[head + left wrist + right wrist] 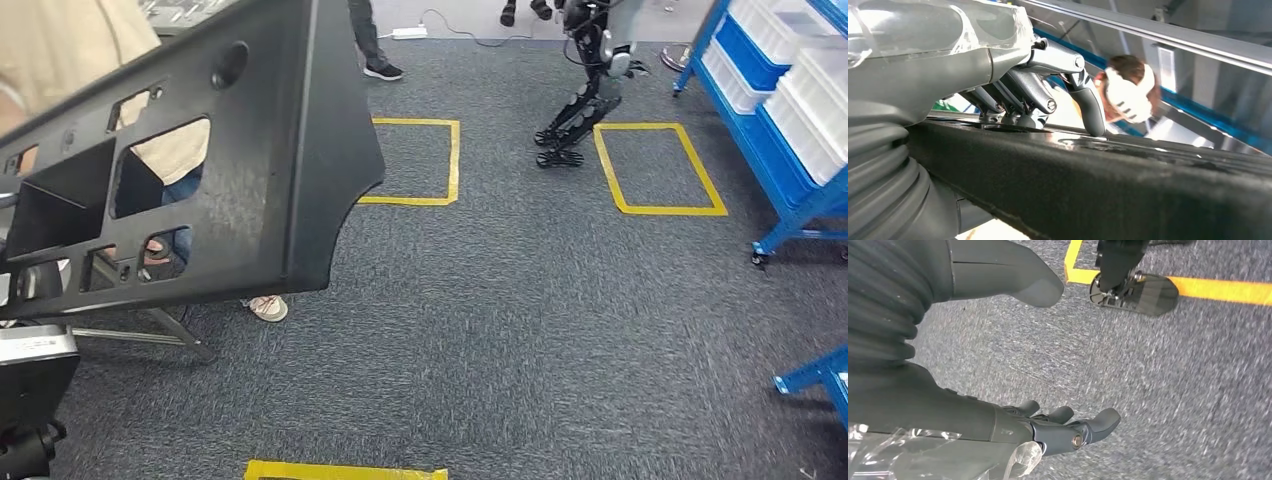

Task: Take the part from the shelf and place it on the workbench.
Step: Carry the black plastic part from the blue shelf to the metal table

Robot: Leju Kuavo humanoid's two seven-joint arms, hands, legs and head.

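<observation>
A large black plastic part (pixel 250 150), a flat panel pierced by several cut-out openings, is filling the upper left of the head view, tilted and raised above the grey carpeted floor (pixel 520 330). Through its openings, a person in a cream top (pixel 60 50) is showing behind it, with a pale shoe (pixel 268 308) peeking out beneath the lower edge of the part. A grey metal stand leg (pixel 150 335) is lying on the floor under the part.

In the left wrist view, the left robot hand (pixel 1048 95) is gripping the black part (pixel 1108 185): its dark fingers (pixel 1090 112) are pressing down on the glossy top edge, so this robot hand is holding the part. A person's blurred head is visible beyond the fingers.

Toward the middle of the head view, a yellow tape rectangle (pixel 452 160) is marking the floor, with another strip of yellow tape (pixel 345 470) at the bottom edge. Further right, a second dark humanoid robot (pixel 585 90) is standing beside another yellow tape rectangle (pixel 660 170). At the far right, a blue shelf (pixel 790 215) is carrying white bins (pixel 800 100).

In the right wrist view, the right robot hand (pixel 1048 430) is hanging over the carpet, fingers apart and loosely extended, holding nothing, with a dark robot foot (pixel 1135 290) touching a yellow line
</observation>
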